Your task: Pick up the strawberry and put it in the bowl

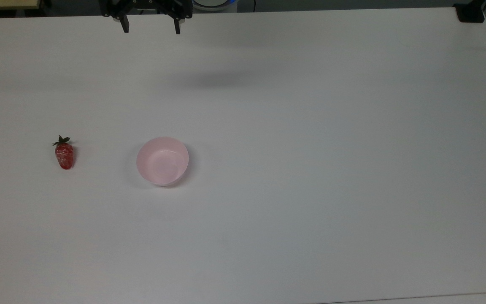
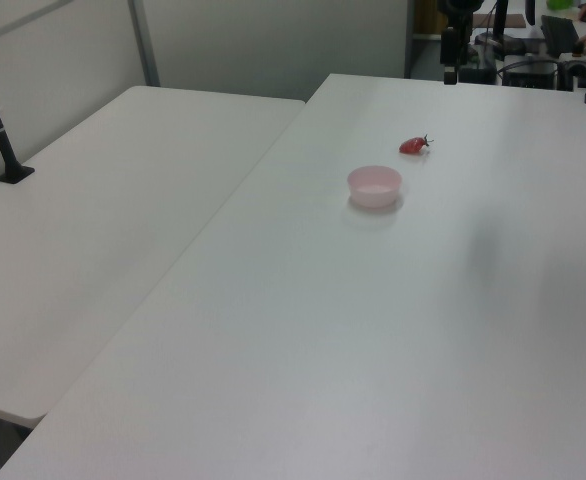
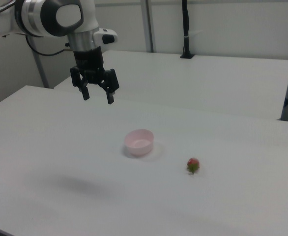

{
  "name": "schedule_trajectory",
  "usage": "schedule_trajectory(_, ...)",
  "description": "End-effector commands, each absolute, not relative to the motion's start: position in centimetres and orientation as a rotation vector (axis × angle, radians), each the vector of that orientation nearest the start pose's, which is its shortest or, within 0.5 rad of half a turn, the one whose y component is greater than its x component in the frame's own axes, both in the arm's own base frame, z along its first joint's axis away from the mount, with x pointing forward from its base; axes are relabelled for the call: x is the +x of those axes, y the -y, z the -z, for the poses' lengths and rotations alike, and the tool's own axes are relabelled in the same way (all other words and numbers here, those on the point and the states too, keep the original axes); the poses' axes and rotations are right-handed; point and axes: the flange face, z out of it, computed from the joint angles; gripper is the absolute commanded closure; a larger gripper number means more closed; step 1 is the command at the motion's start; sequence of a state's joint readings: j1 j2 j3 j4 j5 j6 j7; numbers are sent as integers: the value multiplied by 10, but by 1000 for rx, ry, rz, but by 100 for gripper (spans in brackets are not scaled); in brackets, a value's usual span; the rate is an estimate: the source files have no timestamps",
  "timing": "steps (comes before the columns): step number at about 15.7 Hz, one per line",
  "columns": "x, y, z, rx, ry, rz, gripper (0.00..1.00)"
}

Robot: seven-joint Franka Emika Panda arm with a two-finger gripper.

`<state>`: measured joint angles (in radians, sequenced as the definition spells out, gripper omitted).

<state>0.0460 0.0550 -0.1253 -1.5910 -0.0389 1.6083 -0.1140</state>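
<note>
White and smooth, the table [image 1: 310,211] has lots of bare room on it. In the top view, the nearest things sit a bit below the middle. The strawberry [image 1: 64,154] lies flat on the table, out at 9 o'clock from the bowl [image 1: 162,161]. Its green leafy cap points to 12 o'clock and its red tip points to 6 o'clock. The strawberry and the bowl are apart, with bare table between them. The pink bowl stands the right way up, and it has nothing inside.

Farther back, up at 12 o'clock from the bowl, is the pincer [image 1: 150,26]. It hangs high in the air over the far edge of the table. Its two black fingers are spread wide and they hold nothing. In the right view the pincer [image 3: 97,93] points down, well apart from both things.

I think the job has not really started. The strawberry has not been picked up yet. The pincer must go down to it, grab it, lift it, and drop it in the bowl.
</note>
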Motion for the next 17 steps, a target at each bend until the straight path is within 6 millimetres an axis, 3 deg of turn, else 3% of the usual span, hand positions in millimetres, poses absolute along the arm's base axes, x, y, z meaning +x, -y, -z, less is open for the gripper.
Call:
schedule_trajectory(1,558,48,-593,-3179,50,-62,0)
schedule_trajectory(13,555,58,-605,-3176,10,-25,0)
schedule_trajectory(17,567,69,-601,-3180,6,18,0)
